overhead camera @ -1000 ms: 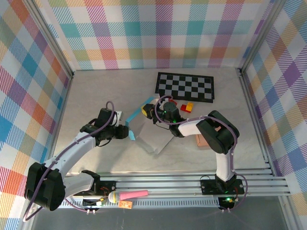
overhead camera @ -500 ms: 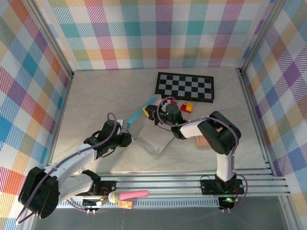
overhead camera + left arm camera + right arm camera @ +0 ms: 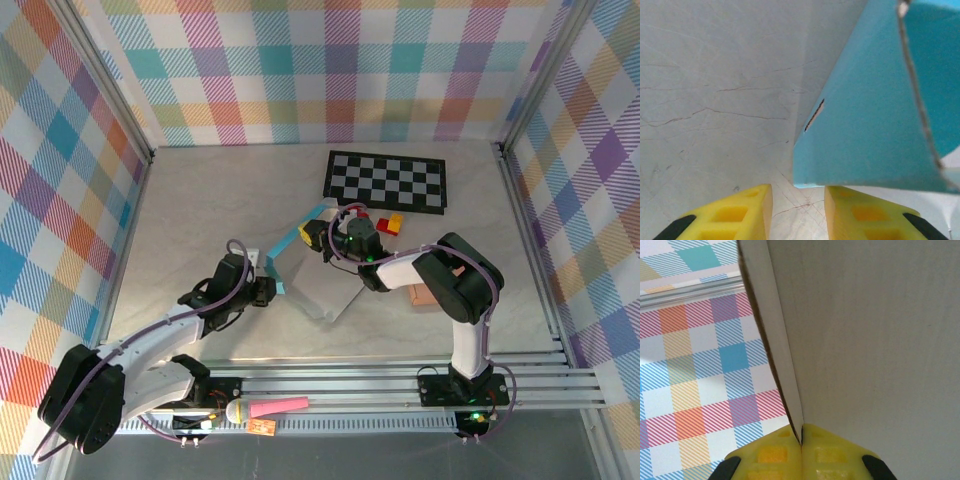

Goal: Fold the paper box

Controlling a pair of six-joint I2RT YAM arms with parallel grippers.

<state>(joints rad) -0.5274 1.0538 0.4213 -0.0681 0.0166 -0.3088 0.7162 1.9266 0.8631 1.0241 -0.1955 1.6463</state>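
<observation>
Our left gripper (image 3: pixel 798 194), jaws apart, has reached the flap (image 3: pixel 865 125); right gripper (image 3: pixel 801 441) clamps the box (image 3: pixel 315 282), so folding can start.

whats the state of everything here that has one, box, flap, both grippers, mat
paper box: partly folded, not yet closed
blue flap: raised and tilted, just ahead of the left gripper
left gripper: open, holding nothing
right gripper: shut on a panel edge of the paper box
checkerboard mat: lying flat
</observation>
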